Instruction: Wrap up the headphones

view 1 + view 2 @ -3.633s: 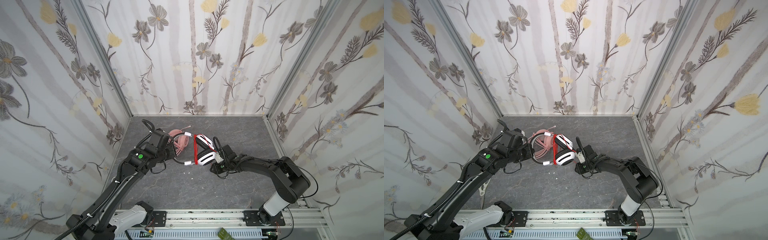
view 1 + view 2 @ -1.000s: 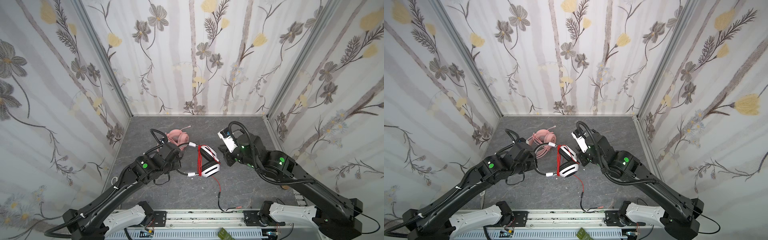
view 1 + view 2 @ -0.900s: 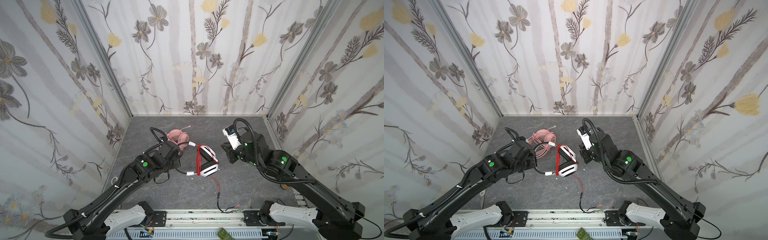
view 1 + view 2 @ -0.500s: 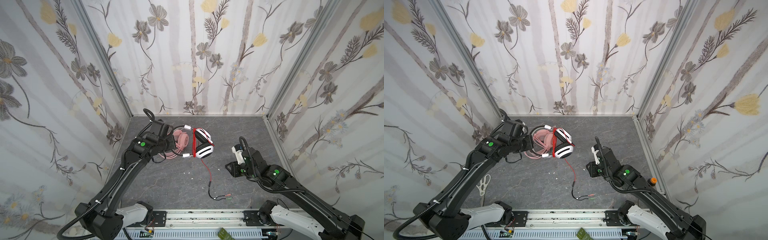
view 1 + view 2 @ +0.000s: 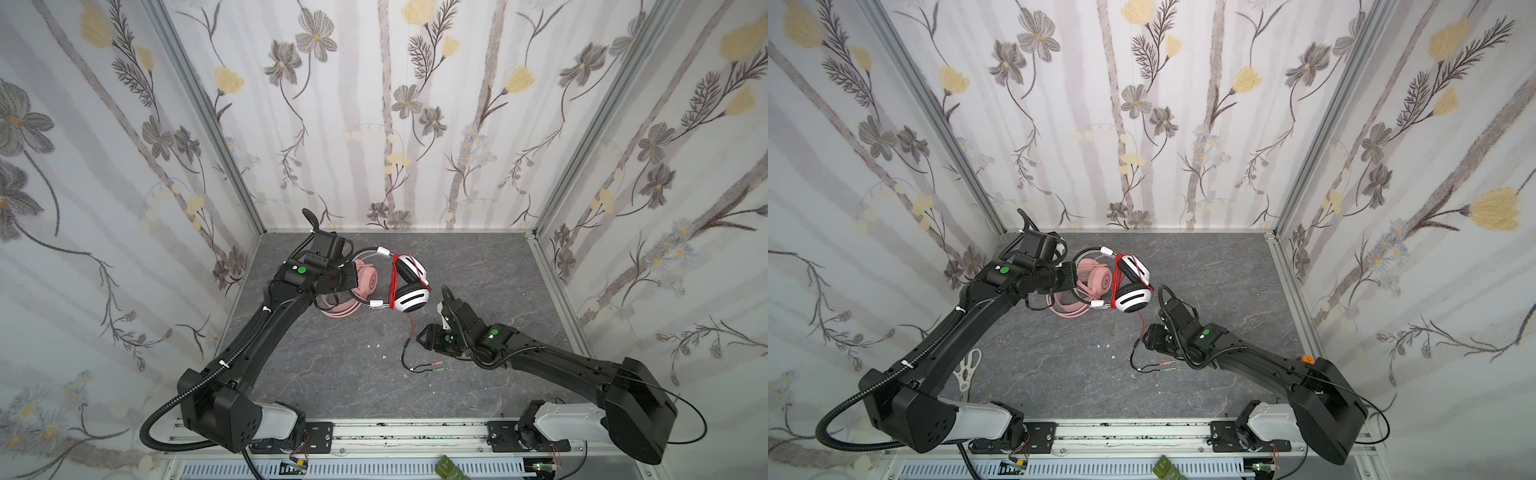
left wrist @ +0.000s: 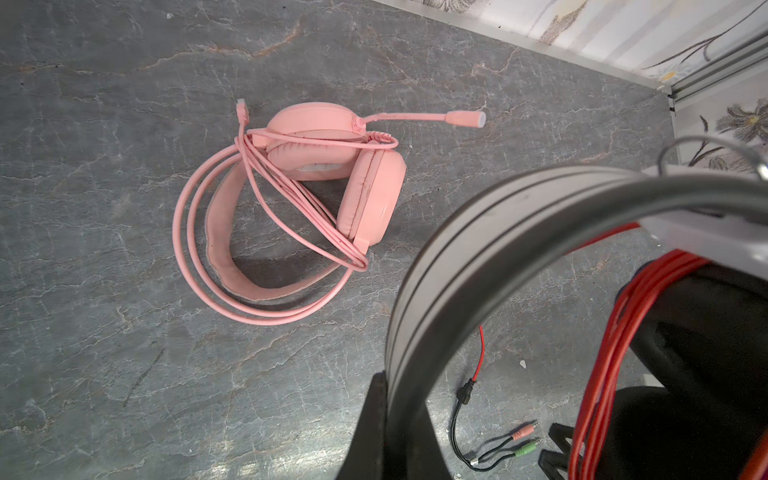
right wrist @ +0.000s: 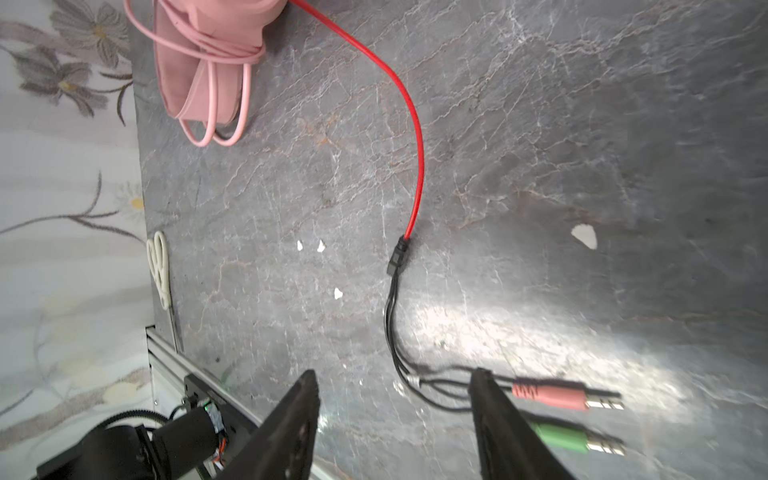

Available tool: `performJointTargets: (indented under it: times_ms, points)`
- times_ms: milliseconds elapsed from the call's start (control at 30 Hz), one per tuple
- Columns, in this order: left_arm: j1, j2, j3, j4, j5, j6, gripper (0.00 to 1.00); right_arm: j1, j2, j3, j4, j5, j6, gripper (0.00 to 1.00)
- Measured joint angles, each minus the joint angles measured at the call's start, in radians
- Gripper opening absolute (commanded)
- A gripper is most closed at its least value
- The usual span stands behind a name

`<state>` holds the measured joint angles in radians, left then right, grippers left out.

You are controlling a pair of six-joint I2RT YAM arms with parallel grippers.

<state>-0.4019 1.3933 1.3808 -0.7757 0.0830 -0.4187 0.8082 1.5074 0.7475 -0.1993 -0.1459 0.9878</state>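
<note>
My left gripper (image 5: 353,283) (image 5: 1073,282) is shut on the headband (image 6: 478,257) of the white-and-black headphones (image 5: 411,299) (image 5: 1133,300) and holds them in the air, just above the pink headphones (image 5: 368,279) (image 6: 370,195) on the floor. Red cable (image 5: 394,282) is wound round the earcups. Its tail (image 7: 415,137) (image 5: 1140,322) drops to the floor and ends in black leads with pink and green plugs (image 7: 552,397) (image 5: 436,365). My right gripper (image 7: 395,374) (image 5: 424,337) is open, low over those leads, with nothing between its fingers.
White-handled scissors (image 5: 967,368) (image 7: 160,266) lie by the left wall near the front rail. Small white scraps (image 5: 376,345) (image 7: 584,237) dot the grey floor. Patterned walls close the back and both sides.
My left arm carried the white-and-black headphones back, over the pink headphones. My right gripper came up from beside the headset to over the plug end and opened.
</note>
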Motion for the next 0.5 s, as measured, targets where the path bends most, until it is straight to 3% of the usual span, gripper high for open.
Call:
performJointTargets:
  times_ms: [100, 233, 500]
  points:
    - [0.008, 0.037, 0.039, -0.006, 0.008, -0.016, 0.00, 0.005, 0.106, 0.061, 0.040, 0.011, 0.063, 0.50]
    - [0.012, 0.085, 0.085, -0.010, 0.023, -0.051, 0.00, 0.011, 0.211, 0.141, 0.045, 0.045, 0.138, 0.52]
    - [0.017, 0.184, 0.190, -0.051, 0.014, -0.109, 0.00, 0.103, 0.367, 0.299, -0.076, 0.127, 0.267, 0.48]
